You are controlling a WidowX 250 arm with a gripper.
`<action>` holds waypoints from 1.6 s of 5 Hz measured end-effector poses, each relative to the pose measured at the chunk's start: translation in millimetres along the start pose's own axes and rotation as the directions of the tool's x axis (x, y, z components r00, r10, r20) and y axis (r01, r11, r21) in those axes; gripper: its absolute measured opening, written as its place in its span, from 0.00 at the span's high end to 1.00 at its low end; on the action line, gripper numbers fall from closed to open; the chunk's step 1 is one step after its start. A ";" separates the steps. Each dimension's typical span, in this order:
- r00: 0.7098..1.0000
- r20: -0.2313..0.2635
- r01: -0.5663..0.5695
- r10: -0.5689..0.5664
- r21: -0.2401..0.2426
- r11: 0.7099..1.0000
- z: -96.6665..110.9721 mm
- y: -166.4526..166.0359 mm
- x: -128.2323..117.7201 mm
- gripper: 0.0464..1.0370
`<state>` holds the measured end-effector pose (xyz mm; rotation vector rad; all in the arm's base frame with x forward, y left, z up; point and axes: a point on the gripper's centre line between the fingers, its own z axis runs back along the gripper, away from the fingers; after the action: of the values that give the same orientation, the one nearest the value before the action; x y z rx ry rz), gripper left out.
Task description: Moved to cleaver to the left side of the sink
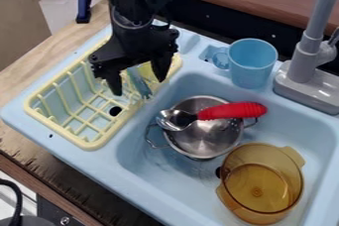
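The black gripper (139, 87) hangs over the right part of the yellow drying rack (94, 144), left of the sink basin (155, 170). Its two fingers stand wide apart. Between and just behind them, a flat blue-grey piece (140, 82) leans in the rack near its right edge, partly hidden by the gripper; it may be the cleaver's blade, but its full shape cannot be told. A yellow patch lies beside it, close to the right finger.
A metal pot (205, 143) holds a red-handled spoon (232, 111) in the basin. An amber pot (261, 190) sits at the basin's lower right. Behind are a blue cup (253, 64) and grey faucet (305, 61). A dark blue object (84, 6) stands at the upper left.
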<state>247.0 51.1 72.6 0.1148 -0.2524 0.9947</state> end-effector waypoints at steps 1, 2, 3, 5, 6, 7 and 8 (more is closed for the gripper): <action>1.000 0.006 0.019 -0.019 -0.014 1.000 8.1 -1.0 -1.5 0.04; 0.999 0.020 0.049 -0.048 -0.052 0.997 22.5 -5.8 -1.2 0.04; 0.986 0.013 0.164 -0.164 -0.069 0.984 34.3 -9.8 -6.1 0.04; 0.866 0.005 0.496 -0.500 -0.137 0.858 40.9 -16.3 -40.9 0.04; 0.835 0.023 0.547 -0.550 -0.138 0.825 40.8 -11.4 -51.2 0.04; 0.838 0.023 0.541 -0.545 -0.154 0.827 45.5 -3.1 -43.0 0.04; 0.843 0.019 0.535 -0.538 -0.131 0.835 43.3 9.5 -29.1 0.04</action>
<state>217.1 23.5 106.5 0.0505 -0.2489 0.4130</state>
